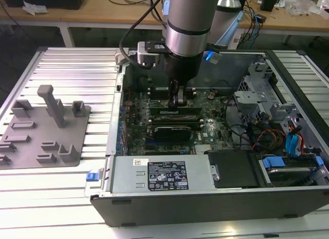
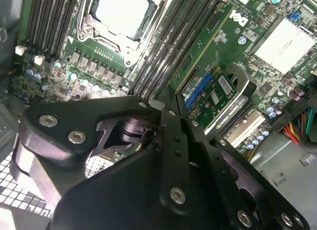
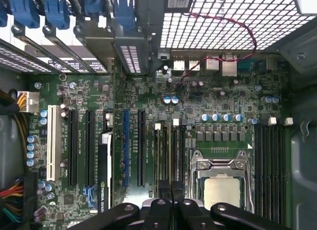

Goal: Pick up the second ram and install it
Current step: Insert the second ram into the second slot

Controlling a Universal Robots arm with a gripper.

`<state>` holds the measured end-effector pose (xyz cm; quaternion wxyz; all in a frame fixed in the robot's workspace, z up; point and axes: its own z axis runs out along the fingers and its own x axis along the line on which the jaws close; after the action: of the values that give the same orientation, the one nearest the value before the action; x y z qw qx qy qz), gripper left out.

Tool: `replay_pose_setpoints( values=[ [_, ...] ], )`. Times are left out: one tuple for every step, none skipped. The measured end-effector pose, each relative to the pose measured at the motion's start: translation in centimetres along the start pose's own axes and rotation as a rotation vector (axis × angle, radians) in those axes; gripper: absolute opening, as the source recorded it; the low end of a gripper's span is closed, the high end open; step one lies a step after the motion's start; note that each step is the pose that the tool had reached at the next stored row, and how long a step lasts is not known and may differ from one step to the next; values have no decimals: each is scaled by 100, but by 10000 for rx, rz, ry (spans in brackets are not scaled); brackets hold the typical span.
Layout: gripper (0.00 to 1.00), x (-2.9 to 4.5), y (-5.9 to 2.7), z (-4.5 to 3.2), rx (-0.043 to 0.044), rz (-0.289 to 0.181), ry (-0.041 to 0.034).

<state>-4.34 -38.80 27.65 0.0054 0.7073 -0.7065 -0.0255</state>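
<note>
**Exterior view, from its left to its right.** A grey moulded fixture tray (image 1: 43, 128) lies on the slatted metal desk (image 1: 77, 59), well apart from the work. Beside it stands the computer case (image 1: 205, 205), open at the top.

Inside the case are:
- the green motherboard (image 1: 134, 118);
- the boxed power supply (image 1: 164, 175), along the near wall;
- a grey drive cage (image 1: 259, 103) with blue latches (image 1: 292, 144), toward the exterior view's right.

The arm (image 1: 187, 23) reaches straight down into the case, and the hand (image 1: 177, 101) hangs low over the memory slots at mid-board. The second ram (image 1: 191, 111), a narrow green stick on its long edge, is held in the hand. It runs along the slots, just beside the black graphics card (image 1: 175, 131), on the side away from the power supply. The hand is clenched shut on the stick.

**First wrist view.** The hand (image 3: 171, 190) sits in line with the memory slots (image 3: 168, 151), which run just beside the silver processor (image 3: 221, 190) in its socket. A second bank (image 3: 270, 161) flanks the processor's other side.

**Second wrist view.** The hand (image 2: 166, 99) points at the same slots, between the processor (image 2: 124, 12) and the graphics card (image 2: 220, 94).
</note>
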Motion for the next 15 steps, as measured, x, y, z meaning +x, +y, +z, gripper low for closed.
replay_pose_setpoints(
  values=[
    [9,-1,-2,13,2,-1,-29],
    [9,-5,-8,24,-2,-2,-40],
    [9,-10,-15,39,-1,-4,-67],
    [9,-13,-31,62,-1,-4,-89],
    [9,-15,-46,72,-2,-3,-89],
    [9,-16,-53,78,-3,-4,-89],
    [9,-16,-60,87,-2,-5,-89],
    [9,-16,-65,99,-2,-5,-89],
    [9,-16,-67,113,-2,-4,-89],
    [9,-16,-68,135,-2,-4,-89],
    [9,-16,-69,151,-2,-4,-89],
    [9,-16,-70,165,-2,-4,-88],
    [9,-21,-70,172,-3,-4,-88],
    [9,-28,-70,175,-2,-3,-88],
    [9,-42,-70,186,-2,-4,-89]
  ],
)
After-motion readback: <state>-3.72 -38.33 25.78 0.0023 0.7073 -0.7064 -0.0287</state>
